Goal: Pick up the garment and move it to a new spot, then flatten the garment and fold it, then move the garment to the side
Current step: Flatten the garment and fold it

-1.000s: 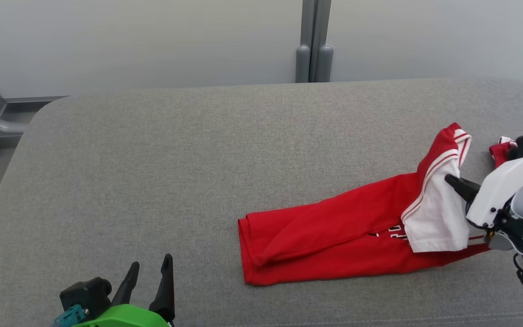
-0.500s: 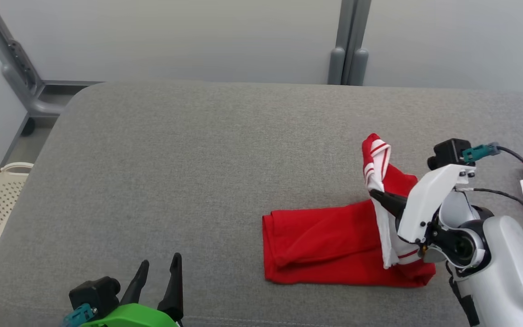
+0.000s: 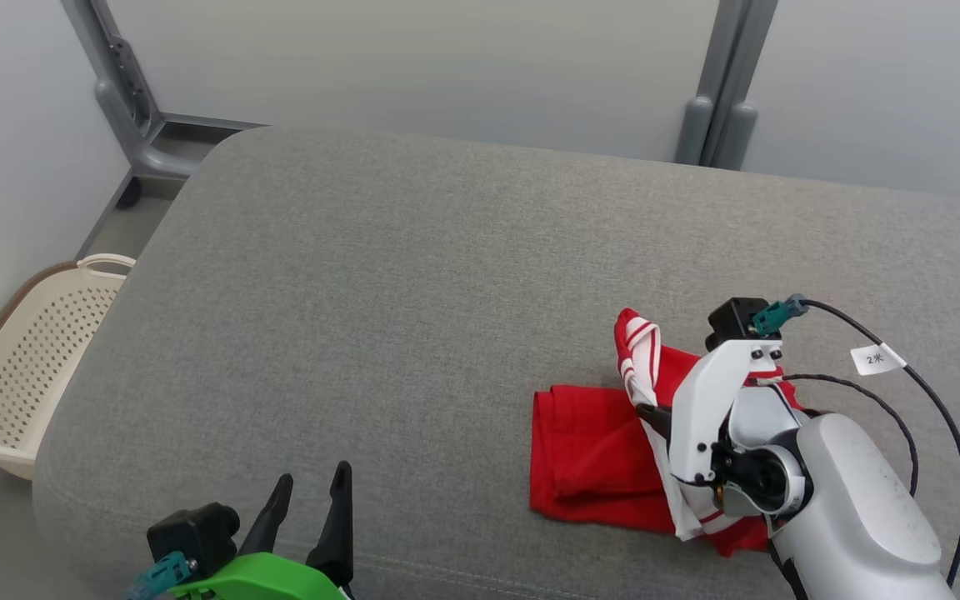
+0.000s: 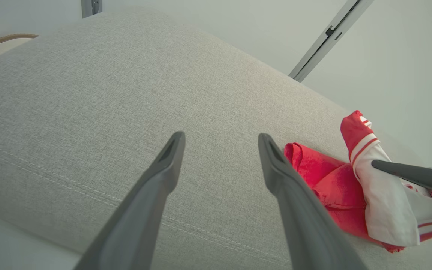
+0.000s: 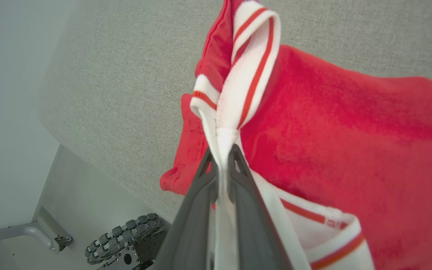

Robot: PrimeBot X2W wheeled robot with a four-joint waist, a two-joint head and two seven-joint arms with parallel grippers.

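Observation:
The garment (image 3: 584,450) is red with a white, red-striped trim and lies bunched on the grey cushion (image 3: 413,283) at the lower right of the head view. My right gripper (image 3: 647,412) is shut on the white trim (image 5: 238,90), which stands up above the red body (image 5: 332,142). In the left wrist view the garment (image 4: 328,183) sits to the right of my left gripper (image 4: 219,144), which is open and holds nothing. The left gripper (image 3: 311,492) hovers at the cushion's front edge, well left of the garment.
A cream perforated basket (image 3: 22,367) stands on the floor beside the cushion's left edge. Grey frame posts (image 3: 722,92) rise behind the cushion before a pale wall. A black cable with a white tag (image 3: 876,359) loops over my right arm.
The head camera has turned, shifting the whole picture. My right gripper has drawn the trim end toward the garment's left end, so the red cloth lies shorter and more bunched. The left gripper stays open.

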